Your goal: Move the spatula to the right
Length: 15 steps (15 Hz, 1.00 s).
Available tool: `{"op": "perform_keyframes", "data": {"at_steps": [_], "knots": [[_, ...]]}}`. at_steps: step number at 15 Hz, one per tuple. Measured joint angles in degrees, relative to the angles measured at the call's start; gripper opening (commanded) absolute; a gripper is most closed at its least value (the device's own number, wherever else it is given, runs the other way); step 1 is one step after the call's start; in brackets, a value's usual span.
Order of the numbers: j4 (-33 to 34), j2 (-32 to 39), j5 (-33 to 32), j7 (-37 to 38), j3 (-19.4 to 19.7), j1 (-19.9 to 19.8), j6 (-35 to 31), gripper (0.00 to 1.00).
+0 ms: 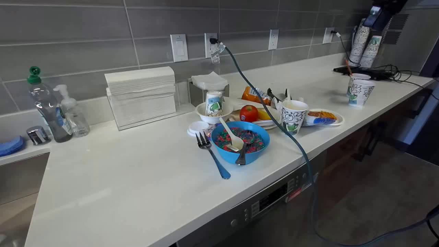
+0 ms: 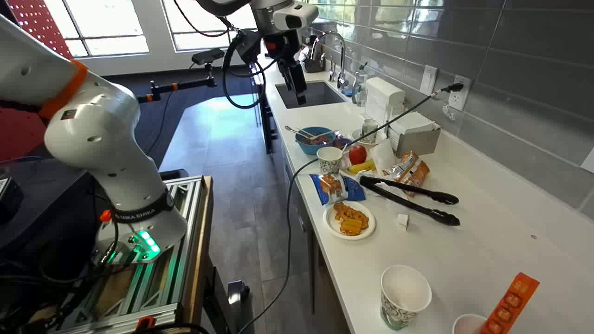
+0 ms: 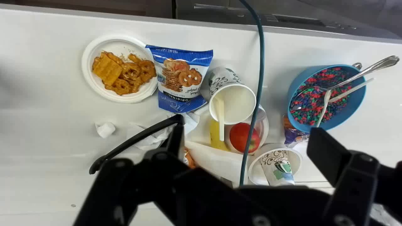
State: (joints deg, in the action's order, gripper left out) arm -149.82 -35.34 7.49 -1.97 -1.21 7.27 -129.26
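On the counter (image 2: pixel 487 260), black tongs (image 2: pixel 407 202) slant, splayed toward the wall (image 2: pixel 533 83).

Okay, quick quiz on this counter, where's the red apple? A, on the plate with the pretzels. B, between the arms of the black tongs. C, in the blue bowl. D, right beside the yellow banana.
D, since an exterior view shows the apple right beside the banana, and the wrist view shows the same.

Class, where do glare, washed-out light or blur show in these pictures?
In an exterior view, the windows are washed out and glare marks the wall tiles; in an exterior view, a pale streak lies on the counter; in the wrist view, the claw looks dark and slightly blurred.
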Motion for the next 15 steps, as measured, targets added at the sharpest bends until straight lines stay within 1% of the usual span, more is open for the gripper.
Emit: {"op": "perform_keyframes", "data": {"at_steps": [9,12,15], "knots": [[0.0,0.2,-0.3,0.7,-0.2,-0.3,-0.4,1.00],[0.7,3.4,-2.1,5.3,-1.6,-3.5,-5.2,1.00],[4.2,11.2,-4.8,12.3,-3.0,-7.9,-10.8,1.00]]}}
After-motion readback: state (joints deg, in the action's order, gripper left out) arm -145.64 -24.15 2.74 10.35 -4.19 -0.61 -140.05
